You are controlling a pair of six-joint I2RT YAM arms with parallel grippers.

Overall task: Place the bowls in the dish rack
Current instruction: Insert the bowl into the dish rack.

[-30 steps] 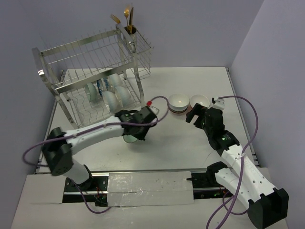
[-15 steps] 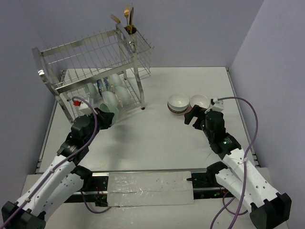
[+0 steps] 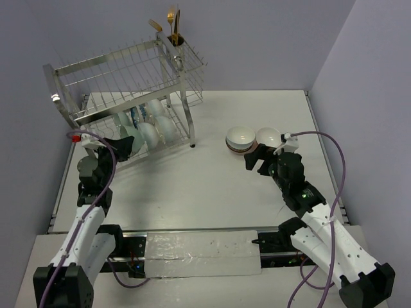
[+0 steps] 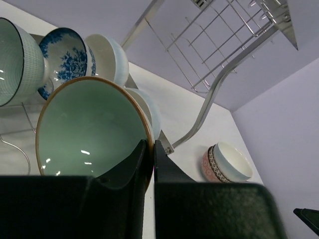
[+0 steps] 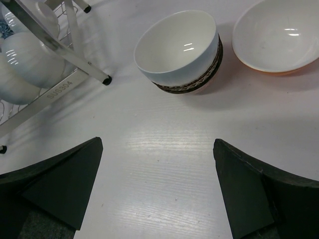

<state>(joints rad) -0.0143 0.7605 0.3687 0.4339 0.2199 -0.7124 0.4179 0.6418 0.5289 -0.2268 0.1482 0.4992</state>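
Observation:
My left gripper (image 3: pixel 124 146) is shut on the rim of a teal-inside, brown-rimmed bowl (image 4: pixel 87 132), held on edge at the front left of the dish rack's (image 3: pixel 115 69) lower tier. Several bowls (image 3: pixel 157 122) stand on edge in that tier; the left wrist view shows a blue-flowered one (image 4: pixel 67 54) and a ribbed teal one (image 4: pixel 17 62). On the table to the right sit a white bowl (image 5: pixel 177 47) stacked on a brown-patterned one and a pink one, and an orange bowl (image 5: pixel 279 35) beside it. My right gripper (image 5: pixel 157 184) stands open just short of them, with nothing between its fingers.
A cutlery cup (image 3: pixel 174 40) with gold utensils sits at the rack's upper right corner. The rack's foot (image 5: pixel 106 79) stands on the table left of the white bowl. The side walls run close along the table's left and right edges.
My left arm has swung from the middle of the table to the rack's front left, carrying the teal bowl. The right gripper has shifted slightly left, still open.

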